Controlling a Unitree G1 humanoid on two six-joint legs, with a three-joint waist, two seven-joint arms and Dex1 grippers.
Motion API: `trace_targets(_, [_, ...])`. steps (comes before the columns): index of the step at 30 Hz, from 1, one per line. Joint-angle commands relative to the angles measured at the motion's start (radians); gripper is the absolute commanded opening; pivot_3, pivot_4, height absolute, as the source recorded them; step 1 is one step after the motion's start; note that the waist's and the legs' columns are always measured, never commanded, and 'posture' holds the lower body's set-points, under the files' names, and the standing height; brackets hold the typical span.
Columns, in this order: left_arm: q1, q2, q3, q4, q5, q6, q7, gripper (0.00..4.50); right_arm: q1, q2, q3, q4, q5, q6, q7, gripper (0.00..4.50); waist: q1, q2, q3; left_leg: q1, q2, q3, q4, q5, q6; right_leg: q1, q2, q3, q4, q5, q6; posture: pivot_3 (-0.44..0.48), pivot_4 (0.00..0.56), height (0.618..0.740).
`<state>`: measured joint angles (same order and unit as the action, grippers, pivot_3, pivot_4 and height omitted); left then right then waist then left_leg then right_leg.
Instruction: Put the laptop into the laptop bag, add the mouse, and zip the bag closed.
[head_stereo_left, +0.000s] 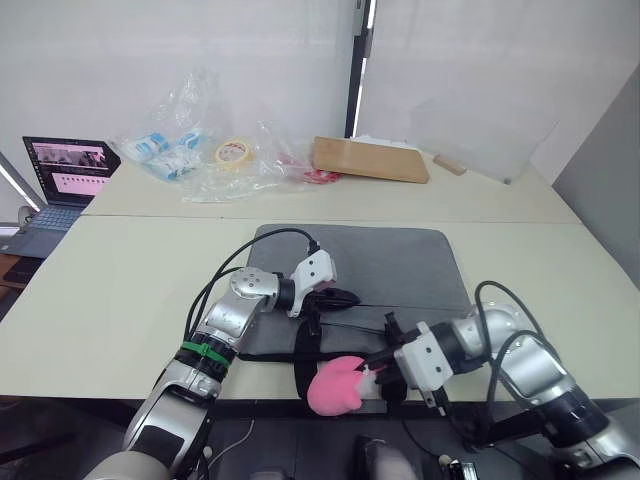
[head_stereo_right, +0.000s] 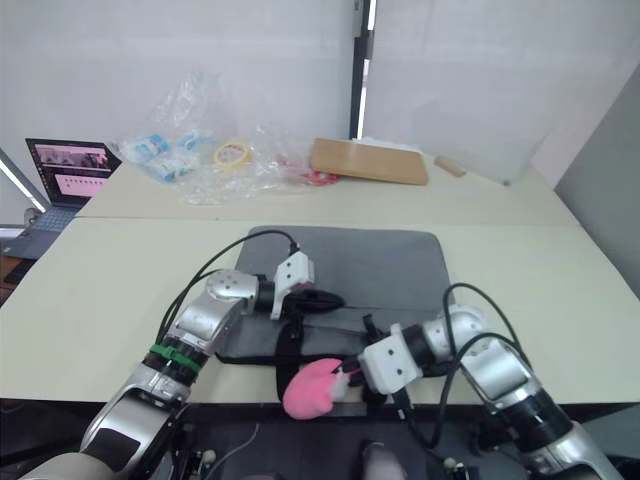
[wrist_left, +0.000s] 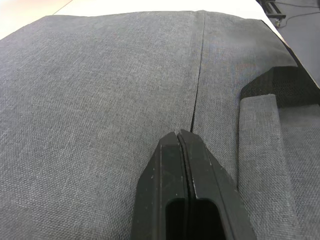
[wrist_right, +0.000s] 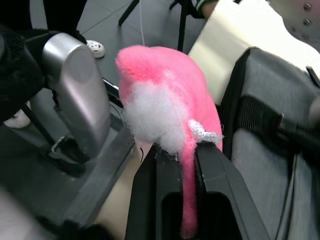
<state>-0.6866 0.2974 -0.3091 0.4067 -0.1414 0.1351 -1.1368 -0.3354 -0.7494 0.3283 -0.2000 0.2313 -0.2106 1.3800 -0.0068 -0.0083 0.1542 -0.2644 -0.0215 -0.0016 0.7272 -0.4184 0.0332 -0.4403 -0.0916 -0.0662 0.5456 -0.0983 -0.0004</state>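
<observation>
Right gripper (wrist_right: 176, 150) clamped on fluffy pink toy (head_stereo_left: 337, 385) at table's near edge. Left gripper (wrist_left: 181, 136) closed, empty, resting on grey laptop bag (head_stereo_left: 390, 255).

Laptop bag (head_stereo_left: 400, 262) on table (head_stereo_left: 120, 290).

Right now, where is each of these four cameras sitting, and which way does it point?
Left eye: on the head, looking down over both arms at the laptop bag.
Right eye: beside it, same scene.
Left wrist: along the left gripper, fingers shut, over the bag's grey fabric.
Right wrist: along the right gripper, shut on the pink fluffy toy.
Shared: all four show the bag.
</observation>
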Motion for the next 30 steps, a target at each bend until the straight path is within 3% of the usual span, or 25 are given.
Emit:
trace_targets(1, [0.064,0.032,-0.039,0.075,0.062,0.018,0.002,0.0,0.049,-0.075,-0.103,-0.141,0.118,0.105,-0.01,0.04,0.004,0.0,0.0,0.0,0.0,0.0,0.0,0.0,0.001,0.0,0.0,0.0,0.0,0.0,0.0,0.0,0.15,0.74])
trace_targets(14, [0.09,0.056,-0.049,0.118,0.075,-0.031,0.006,0.0,0.3,-0.233,-0.386,-0.308,0.396,0.397,-0.06,0.04,0.023,0.005,-0.003,-0.001,-0.003,-0.002,0.0,-0.005,0.008,0.0,-0.003,0.001,-0.005,-0.001,0.002,0.0,0.15,0.74])
trace_targets(23, [0.093,0.067,-0.075,0.152,0.1,-0.076,0.003,0.0,0.412,-0.248,-0.634,-0.382,0.768,0.834,-0.285,0.04,0.031,0.007,-0.004,-0.003,-0.005,-0.003,-0.001,-0.006,0.009,0.0,-0.006,0.0,-0.006,-0.001,0.003,0.0,0.15,0.74])
trace_targets(30, [0.086,0.068,-0.078,0.167,0.094,-0.086,0.001,0.0,0.494,-0.218,-0.637,-0.434,0.681,0.818,-0.313,0.04,0.034,0.009,-0.005,-0.003,-0.007,-0.004,-0.001,-0.006,0.009,0.0,-0.007,0.001,-0.005,-0.001,0.01,0.0,0.15,0.74])
